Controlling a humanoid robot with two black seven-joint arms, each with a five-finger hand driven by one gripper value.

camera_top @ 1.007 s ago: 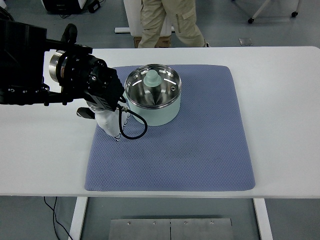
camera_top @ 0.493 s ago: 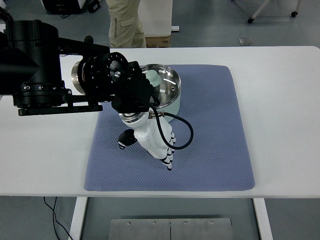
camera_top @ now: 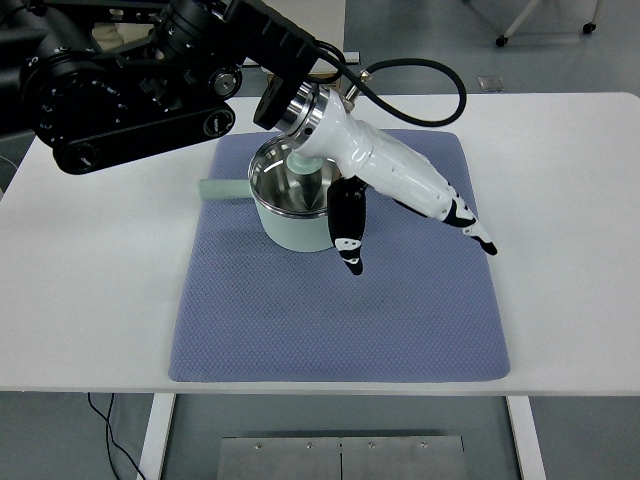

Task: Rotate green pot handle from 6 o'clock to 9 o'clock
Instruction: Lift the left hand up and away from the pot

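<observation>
A pale green pot (camera_top: 292, 228) with a steel inside stands on the blue-grey mat (camera_top: 400, 320). Its green handle (camera_top: 224, 189) sticks out to the left, at about 9 o'clock. A green knob of a lid (camera_top: 302, 162) shows on top of the pot. My left arm comes in from the upper left and reaches over the pot. Its white hand (camera_top: 415, 220) hangs over the mat to the right of the pot, fingers spread, thumb down, holding nothing. The right hand is out of view.
The mat lies on a white table (camera_top: 90, 300). A black cable (camera_top: 420, 95) loops above the forearm. The floor and a white stand show beyond the table's far edge.
The left arm has swung from the pot's left side, across the front, to over and right of the pot. The pot has stayed in place and its handle, hidden before, now shows, pointing left. The person behind has moved left and is mostly hidden by the arm.
</observation>
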